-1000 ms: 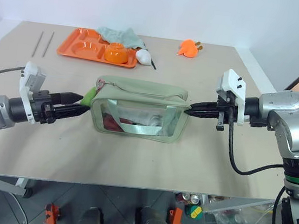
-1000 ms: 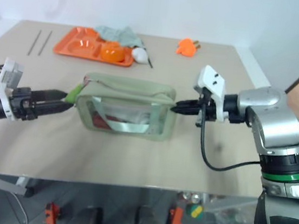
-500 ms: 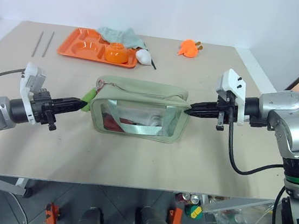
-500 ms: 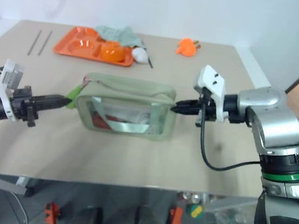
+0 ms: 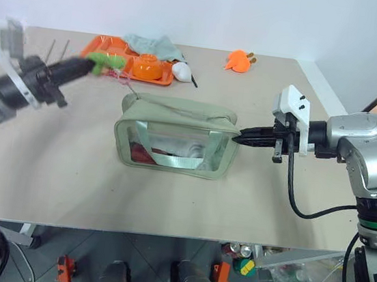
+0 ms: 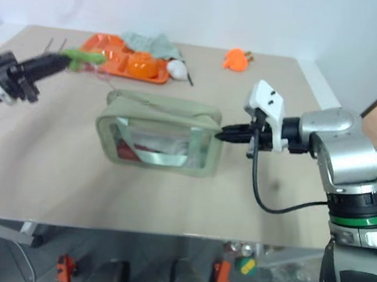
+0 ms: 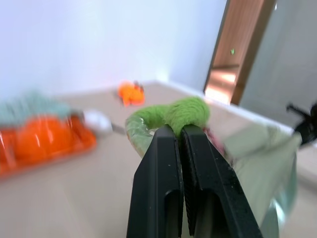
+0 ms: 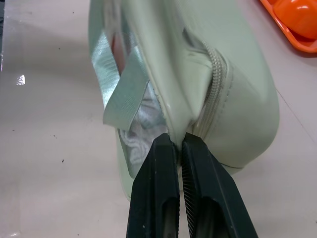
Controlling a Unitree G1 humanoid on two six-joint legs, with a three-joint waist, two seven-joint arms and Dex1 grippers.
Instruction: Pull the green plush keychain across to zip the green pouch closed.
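Observation:
The green pouch (image 5: 175,137) lies in the middle of the table, its webbing strap against the clear front window. My right gripper (image 5: 238,137) is shut on the seam at the pouch's right end (image 8: 237,99), its fingertips (image 8: 166,146) pinching the fabric. My left gripper (image 5: 86,65) is raised over the table's back left, shut on the green plush keychain (image 5: 107,60). In the left wrist view, the fuzzy ring (image 7: 173,111) sits just past the closed fingertips. A thin pinkish clasp (image 5: 124,80) runs from the ring down toward the pouch's left top corner.
An orange tray (image 5: 97,53) at the back holds an orange bowl (image 5: 146,67), with a teal cloth (image 5: 152,42) and a white object (image 5: 181,71) beside it. An orange plush toy (image 5: 238,60) lies at the back right. Two thin rods (image 5: 53,47) lie at the back left.
My left gripper closed on the plush keychain at the pouch's left end, then rose and swung toward the back left with it. The right gripper and the pouch's right end stayed put.

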